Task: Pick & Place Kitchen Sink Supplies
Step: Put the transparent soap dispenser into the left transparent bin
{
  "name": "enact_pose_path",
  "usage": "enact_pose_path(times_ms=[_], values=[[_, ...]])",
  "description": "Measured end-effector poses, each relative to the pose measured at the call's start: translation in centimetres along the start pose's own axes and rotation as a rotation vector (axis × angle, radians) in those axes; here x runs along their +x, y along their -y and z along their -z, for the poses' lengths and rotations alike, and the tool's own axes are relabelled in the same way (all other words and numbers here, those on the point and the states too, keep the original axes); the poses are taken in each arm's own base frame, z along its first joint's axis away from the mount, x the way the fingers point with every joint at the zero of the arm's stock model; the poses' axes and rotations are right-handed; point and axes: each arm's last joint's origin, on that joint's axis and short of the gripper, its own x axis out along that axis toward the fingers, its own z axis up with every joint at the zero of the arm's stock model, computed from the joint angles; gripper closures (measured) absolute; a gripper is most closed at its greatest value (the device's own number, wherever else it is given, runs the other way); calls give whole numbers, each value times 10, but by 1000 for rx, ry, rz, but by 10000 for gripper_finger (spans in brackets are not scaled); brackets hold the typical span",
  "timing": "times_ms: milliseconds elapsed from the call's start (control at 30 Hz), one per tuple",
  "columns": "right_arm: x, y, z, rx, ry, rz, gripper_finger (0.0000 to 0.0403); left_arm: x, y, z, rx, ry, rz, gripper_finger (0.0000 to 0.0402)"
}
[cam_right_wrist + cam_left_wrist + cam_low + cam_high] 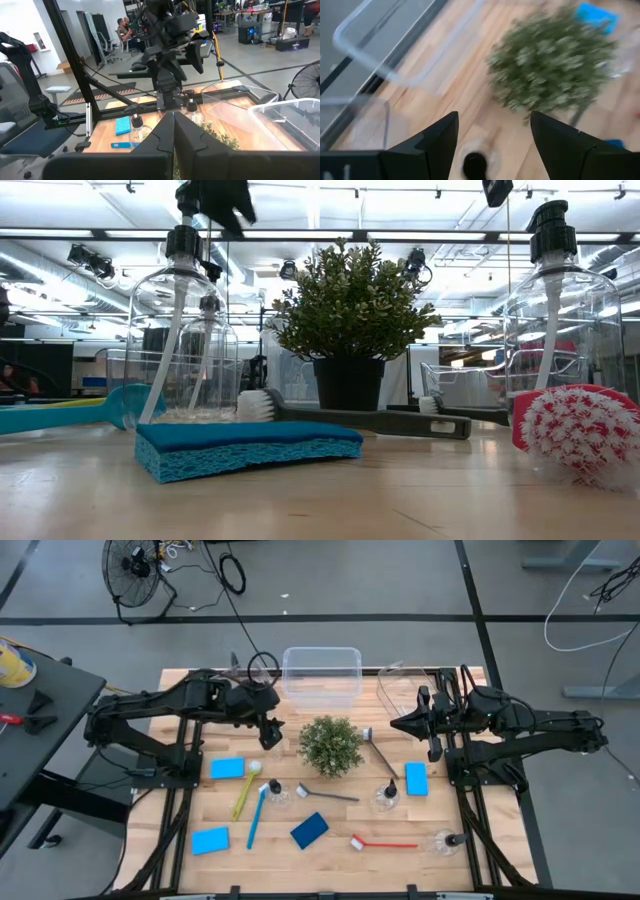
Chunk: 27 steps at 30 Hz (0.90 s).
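My left gripper (272,733) (494,117) hangs open above the table, left of the potted plant. A clear bottle's black cap (475,165) shows below, between its fingers, untouched; that bottle (191,111) stands upright. My right gripper (398,725) (174,120) is shut, empty, held level right of the plant. Blue sponges (228,768) (210,840) (416,778) (310,830) lie flat. Yellow (243,795), blue (256,818), grey (328,794) and red (385,843) brushes lie near the front. More bottles (387,797) (447,840) stand there.
The bushy green plant (330,745) stands mid-table between the arms. Three clear bins (322,675) (400,680) sit at the far edge. Another grey brush (378,750) lies right of the plant. A person sits in the room beyond, in the right wrist view.
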Motion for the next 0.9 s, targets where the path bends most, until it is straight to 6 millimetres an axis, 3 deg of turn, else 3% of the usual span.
enact_pose_path(times_ms=[300, 900], values=[[1, 1, 5, 3, -49, 20, 394, 11, -21, 12, -234, -213, -120, 150], [4, 2, 7, 11, -70, 28, 394, 34, -15, 11, -324, -317, -93, 150]])
